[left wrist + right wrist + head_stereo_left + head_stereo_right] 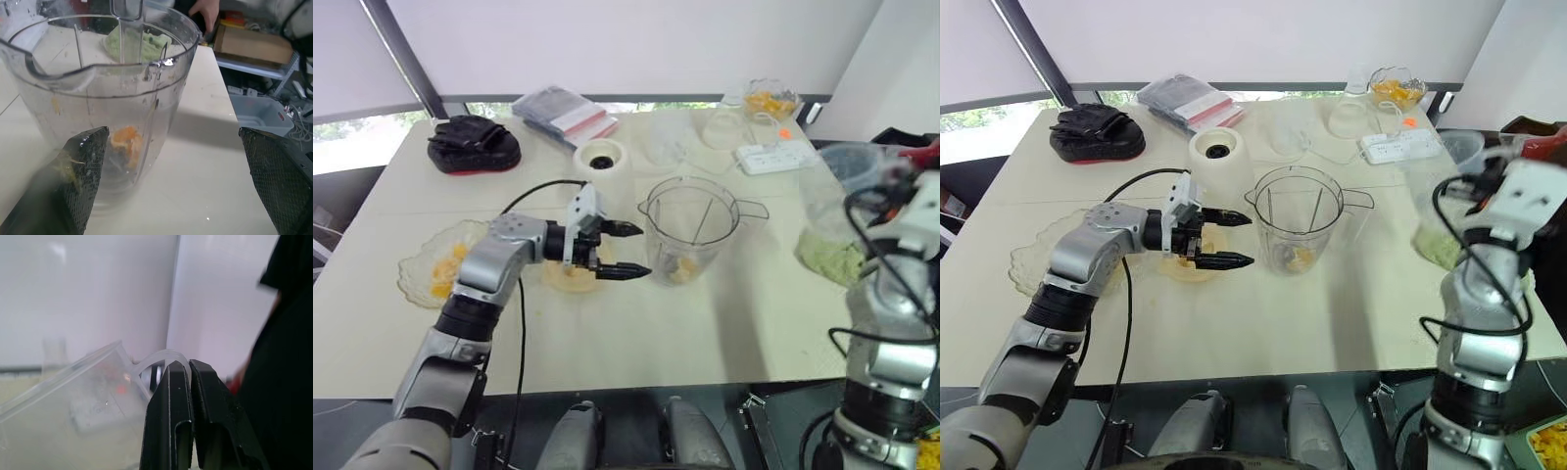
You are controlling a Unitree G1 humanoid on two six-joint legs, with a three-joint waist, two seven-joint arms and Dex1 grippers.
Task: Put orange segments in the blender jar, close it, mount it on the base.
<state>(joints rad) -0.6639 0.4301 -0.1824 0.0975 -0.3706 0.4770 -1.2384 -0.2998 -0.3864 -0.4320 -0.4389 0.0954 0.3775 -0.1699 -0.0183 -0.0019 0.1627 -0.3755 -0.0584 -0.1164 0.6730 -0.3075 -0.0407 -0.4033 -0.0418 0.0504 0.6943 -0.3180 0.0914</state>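
The clear blender jar (pixel 690 223) stands upright and uncovered mid-table, with a few orange segments (pixel 128 142) at its bottom. Just to its left my left gripper (pixel 644 251) hovers open, nothing between its fingers (pixel 83 171), above a small dish (pixel 570 277). A glass plate (pixel 416 279) holding orange segments (pixel 445 269) lies further left. The white blender base (pixel 600 157) sits behind the gripper. My right gripper (pixel 189 363) is raised at the table's right edge, shut on the loop of a clear lid (pixel 837 201).
A mound of green pulp (pixel 832 262) sits near the right edge. A white power strip (pixel 773 157), a glass bowl of orange pieces (pixel 771 101), a black bag (pixel 473 145) and a plastic packet (pixel 566 113) line the back. A person's hand (pixel 208 12) shows beyond the table.
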